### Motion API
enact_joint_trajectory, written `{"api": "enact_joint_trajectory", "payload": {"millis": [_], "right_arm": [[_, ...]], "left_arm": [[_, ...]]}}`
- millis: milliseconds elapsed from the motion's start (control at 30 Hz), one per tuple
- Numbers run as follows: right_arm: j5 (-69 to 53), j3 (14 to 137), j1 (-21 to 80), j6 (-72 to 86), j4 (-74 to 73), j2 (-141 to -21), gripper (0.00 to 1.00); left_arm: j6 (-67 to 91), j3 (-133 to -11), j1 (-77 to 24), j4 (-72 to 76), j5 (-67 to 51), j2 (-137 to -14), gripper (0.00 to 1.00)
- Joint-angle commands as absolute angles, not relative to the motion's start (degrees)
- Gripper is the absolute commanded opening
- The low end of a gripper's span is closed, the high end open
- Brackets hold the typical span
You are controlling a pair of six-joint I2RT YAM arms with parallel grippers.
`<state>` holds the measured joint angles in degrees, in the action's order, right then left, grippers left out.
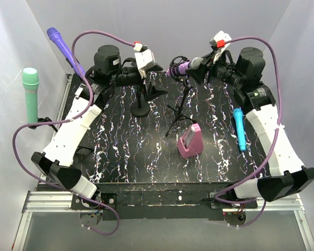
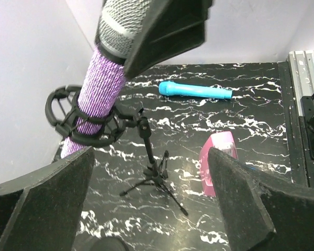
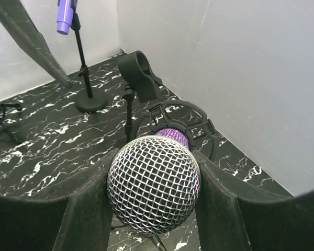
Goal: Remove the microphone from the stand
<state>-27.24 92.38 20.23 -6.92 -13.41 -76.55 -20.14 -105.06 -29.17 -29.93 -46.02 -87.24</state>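
Well, my right gripper [image 3: 154, 201] is the one that matters here. It is closed partway, and both pads [image 3: 78, 209] meet the silver mesh head of the purple microphone [image 3: 153, 185], one on each side. I have it by the head and hold nothing else.

The microphone sits in the ring of the shock mount [image 2: 97, 140] on top of the tripod stand [image 2: 150, 157]. From my right fingers its body runs straight ahead, away from the wrist, and passes through the ring just beyond the fingertips. Seen from my other wrist it leans, head high and tail low, with the tail poking out beneath the mount.

So the long axis lies in line with my right gripper's reach. I judge the way out is backward along that line, toward my right wrist, until the tail is free of the ring. A sideways tug would likely drag the light tripod along with it.

My left gripper [image 2: 146, 209] stands wide apart with nothing between its fingers. The microphone lies ahead of those fingers, up and off to one side, well apart from them. That makes it the farther arm, though I think it could steady the stand's post if the mount clings.
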Motion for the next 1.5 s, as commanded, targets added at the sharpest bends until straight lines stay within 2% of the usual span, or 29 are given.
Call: {"api": "enact_joint_trajectory", "payload": {"millis": [0, 267, 467, 633, 800, 1467], "right_arm": [[-41.3, 99.6, 15.3, -0.7, -8.7, -79.2, 0.15], [-48.9, 103.6, 14.2, 3.0, -3.4, -83.1, 0.13], [-53.1, 106.0, 13.7, 2.4, -4.2, -85.7, 0.01], [-54.1, 104.3, 13.0, 3.6, -2.6, -85.6, 0.01], [-54.5, 103.4, 12.7, 3.7, -1.7, -85.3, 0.01], [-51.9, 99.4, 9.7, 5.9, 2.6, -77.3, 0.01]], "left_arm": [[-25.1, -110.1, -31.3, -30.1, -47.7, -89.1, 0.87], [-23.5, -117.2, -33.0, -28.9, -45.4, -96.4, 0.84], [-22.9, -117.2, -33.0, -27.9, -44.6, -99.2, 0.85], [-21.2, -120.4, -33.2, -28.0, -42.2, -103.4, 0.82], [-26.1, -121.9, -33.2, -31.9, -42.6, -106.2, 0.79], [-35.4, -112.6, -33.2, -36.0, -33.6, -104.6, 0.67]]}}
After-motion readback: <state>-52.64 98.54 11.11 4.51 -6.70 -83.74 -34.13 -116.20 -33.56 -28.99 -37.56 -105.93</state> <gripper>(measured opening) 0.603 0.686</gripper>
